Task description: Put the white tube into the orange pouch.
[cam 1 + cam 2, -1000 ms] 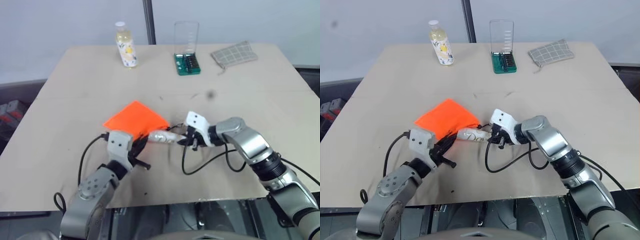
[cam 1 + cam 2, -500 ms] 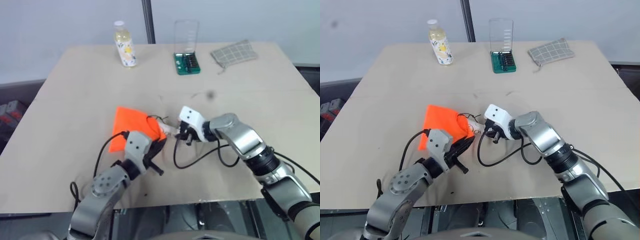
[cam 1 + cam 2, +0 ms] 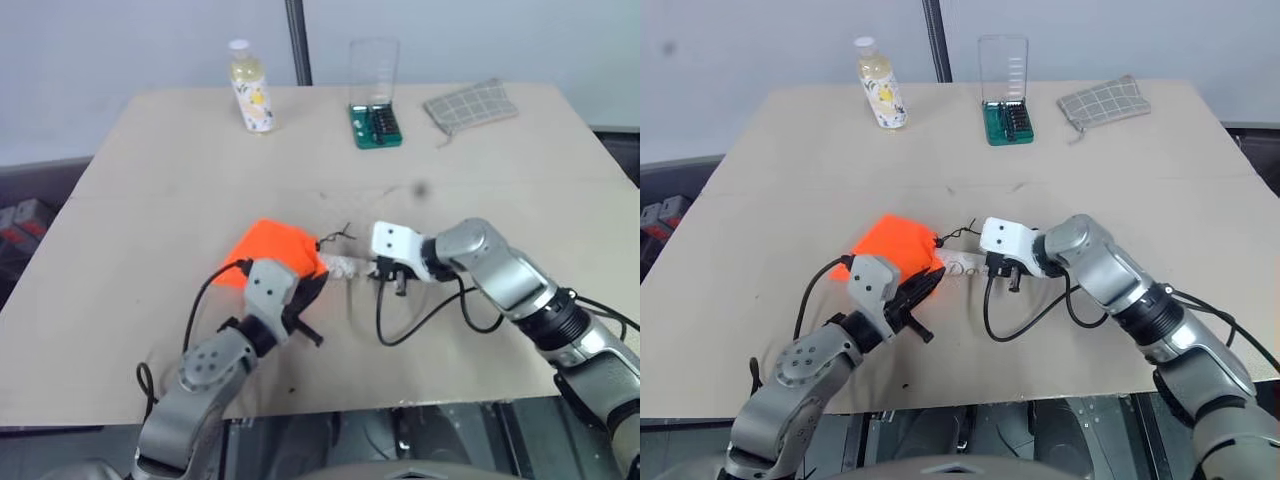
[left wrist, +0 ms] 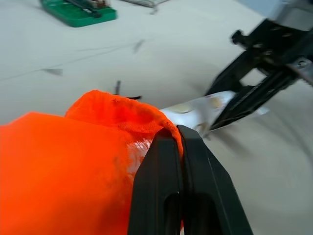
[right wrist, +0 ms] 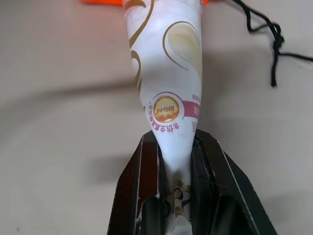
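The orange pouch point(image 3: 272, 253) lies bunched near the table's front middle, its dark drawstring cord point(image 3: 335, 237) trailing from its right corner. My left gripper point(image 4: 176, 134) is shut on the pouch's rim, holding the mouth up. The white tube point(image 5: 165, 73), with gold and pink print, is pinched at its flat crimped end by my right gripper point(image 5: 174, 169), which is shut on it. The tube point(image 3: 345, 267) points left, its far end at or just inside the pouch's mouth; the cap is hidden.
At the table's far edge stand a yellowish bottle point(image 3: 250, 88), a clear-lidded green bit case point(image 3: 376, 122) and a grey checked cloth point(image 3: 470, 106). A black cable point(image 3: 420, 316) loops on the table under my right arm.
The pouch has gone from flat to lifted and bunched at its mouth. My left gripper has shifted right toward the tube, and my right wrist has rolled while the tube stayed at the pouch's opening.
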